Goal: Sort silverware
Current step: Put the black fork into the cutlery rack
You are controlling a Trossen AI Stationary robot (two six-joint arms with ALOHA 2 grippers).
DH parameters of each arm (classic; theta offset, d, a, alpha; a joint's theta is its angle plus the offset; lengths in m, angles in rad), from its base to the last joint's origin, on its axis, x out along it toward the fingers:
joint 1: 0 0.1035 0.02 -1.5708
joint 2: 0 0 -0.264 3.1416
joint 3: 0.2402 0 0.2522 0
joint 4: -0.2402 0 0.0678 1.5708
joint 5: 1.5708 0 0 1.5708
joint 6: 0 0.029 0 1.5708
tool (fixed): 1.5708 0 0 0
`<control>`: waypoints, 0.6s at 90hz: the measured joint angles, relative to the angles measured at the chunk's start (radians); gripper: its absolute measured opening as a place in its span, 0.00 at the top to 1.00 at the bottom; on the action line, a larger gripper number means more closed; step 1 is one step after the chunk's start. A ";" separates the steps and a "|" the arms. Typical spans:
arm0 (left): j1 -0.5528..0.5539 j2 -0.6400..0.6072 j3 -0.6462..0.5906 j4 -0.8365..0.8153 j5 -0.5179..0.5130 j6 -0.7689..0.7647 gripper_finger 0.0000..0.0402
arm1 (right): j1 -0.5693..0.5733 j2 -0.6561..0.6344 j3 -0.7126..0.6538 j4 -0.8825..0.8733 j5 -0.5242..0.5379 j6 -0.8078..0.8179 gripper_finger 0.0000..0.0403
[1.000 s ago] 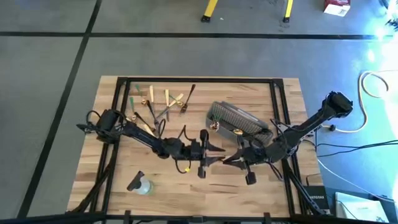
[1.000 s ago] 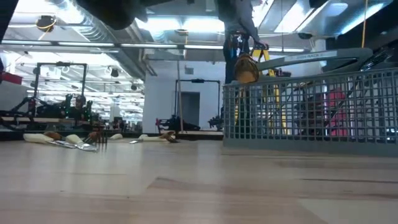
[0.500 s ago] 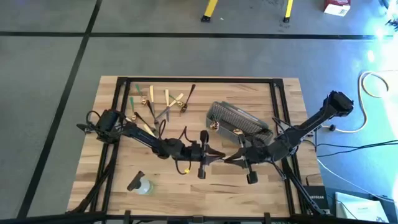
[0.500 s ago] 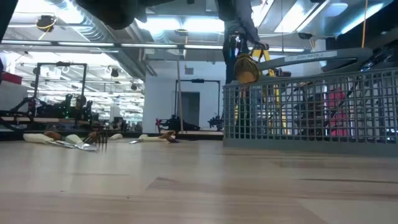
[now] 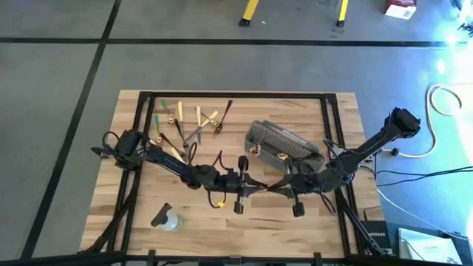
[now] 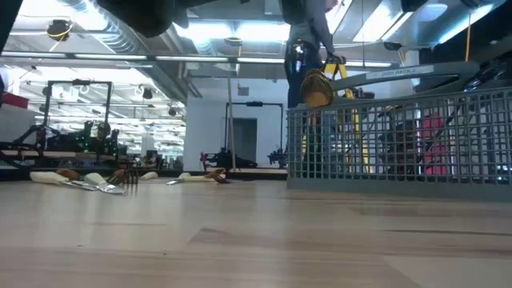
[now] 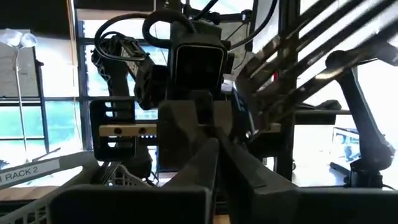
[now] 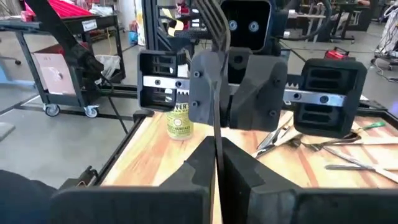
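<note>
High view: butcher-block wood table [image 5: 222, 230], pale planks inside a black tube frame. Nearest edge: a small clear bottle [image 5: 168, 219] standing upright, well apart from everything else.

Mid-table, the left gripper [image 5: 250, 182] and right gripper [image 5: 272, 185] meet nose to nose, matte dark blocks.

Right gripper's jaws are closed on a slim black utensil [image 8: 216, 140], thin as a rod, which runs up across the left gripper's face. Left gripper's jaws are drawn together at the tips; whether they pinch the utensil cannot be told.

Just beyond: grey wire-mesh basket [image 5: 284, 140], oblong with a fine grid.

Farthest, toward the far-left corner: loose silverware [image 5: 188, 122] in tan, black and green, flat on the wood in a loose scatter.
</note>
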 joint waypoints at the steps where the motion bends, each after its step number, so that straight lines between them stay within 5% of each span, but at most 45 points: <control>1: 0.000 0.000 0.000 0.000 0.000 0.000 1.00 | 0.000 0.000 0.000 0.000 0.000 -0.001 1.00; 54: 0.000 0.000 0.000 -0.018 0.002 0.000 1.00 | 0.000 -0.016 0.000 0.011 -0.012 -0.040 1.00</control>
